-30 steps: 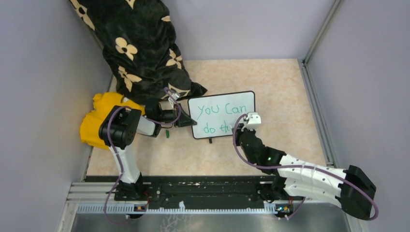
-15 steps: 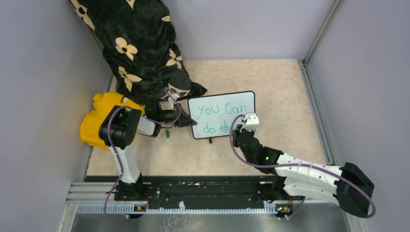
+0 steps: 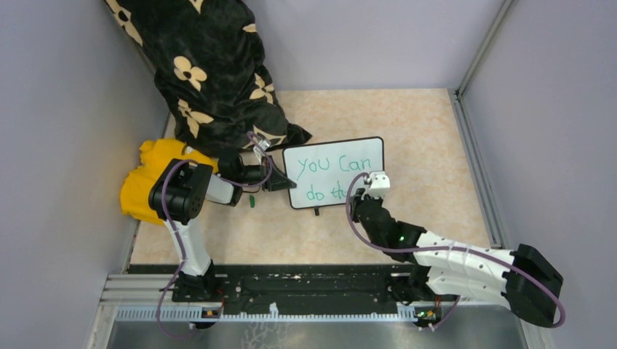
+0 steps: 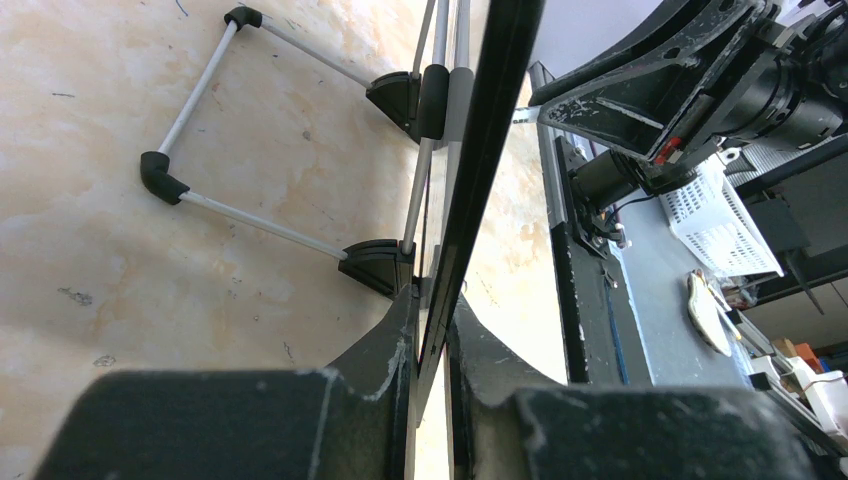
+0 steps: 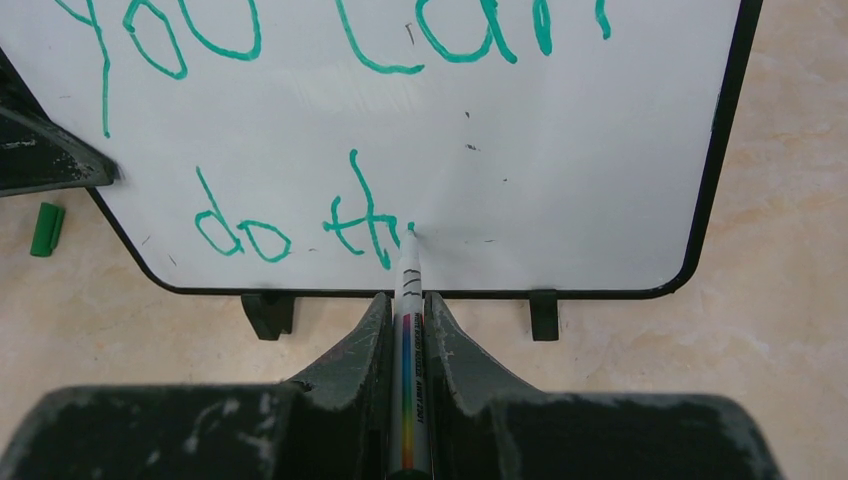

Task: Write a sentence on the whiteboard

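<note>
Pressing the marker (image 5: 409, 265) tip onto the whiteboard (image 5: 600, 180) near its 6 o'clock edge, the right tool (image 5: 407, 302) is clenching the barrel. The sentence (image 5: 290, 225) is showing "you can do th". The left tool (image 4: 432, 345) is pinching the whiteboard's 9 o'clock edge. The whiteboard is standing mid-bench (image 3: 429, 123), with a green cap (image 5: 45, 228) lying at its 8 o'clock.

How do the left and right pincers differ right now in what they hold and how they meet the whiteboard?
The left pincer clamps the whiteboard by its black-framed edge; the right pincer clamps a marker. The left pincer meets the board edge-on from its left side; the right pincer faces the writing surface, marker tip touching the unfinished sentence. Both are shut on something.
</note>
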Available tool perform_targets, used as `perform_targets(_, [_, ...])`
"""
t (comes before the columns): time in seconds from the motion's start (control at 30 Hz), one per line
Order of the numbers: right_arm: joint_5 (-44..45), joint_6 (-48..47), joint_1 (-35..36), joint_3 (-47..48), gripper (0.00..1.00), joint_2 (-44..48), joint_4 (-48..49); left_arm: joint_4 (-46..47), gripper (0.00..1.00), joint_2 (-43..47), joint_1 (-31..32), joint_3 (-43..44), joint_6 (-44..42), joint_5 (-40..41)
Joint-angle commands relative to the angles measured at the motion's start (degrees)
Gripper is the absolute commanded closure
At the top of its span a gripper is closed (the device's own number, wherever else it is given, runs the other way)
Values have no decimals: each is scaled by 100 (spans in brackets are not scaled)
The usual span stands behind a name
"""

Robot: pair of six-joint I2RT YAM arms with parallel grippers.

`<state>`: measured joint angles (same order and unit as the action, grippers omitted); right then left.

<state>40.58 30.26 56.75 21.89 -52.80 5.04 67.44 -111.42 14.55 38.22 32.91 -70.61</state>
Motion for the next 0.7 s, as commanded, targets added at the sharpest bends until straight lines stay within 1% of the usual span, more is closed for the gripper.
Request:
perform_targets(0.0, [37,161,-90,-133,100,66,-121,-433,84,-38,48,7,-17,6])
perform_targets(0.33, [78,228,-86,-166,100,455,-326,-442,84,-38,48,10,-14,10])
perform_targets(0.53, [-104,-23,-88,-85,100,736,-29,-442,84,-32,48,6,-24,5])
perform_targets(0.67, [-84,-168,-88,64,100,738,98,-441,84,-38,48,2,-22,9])
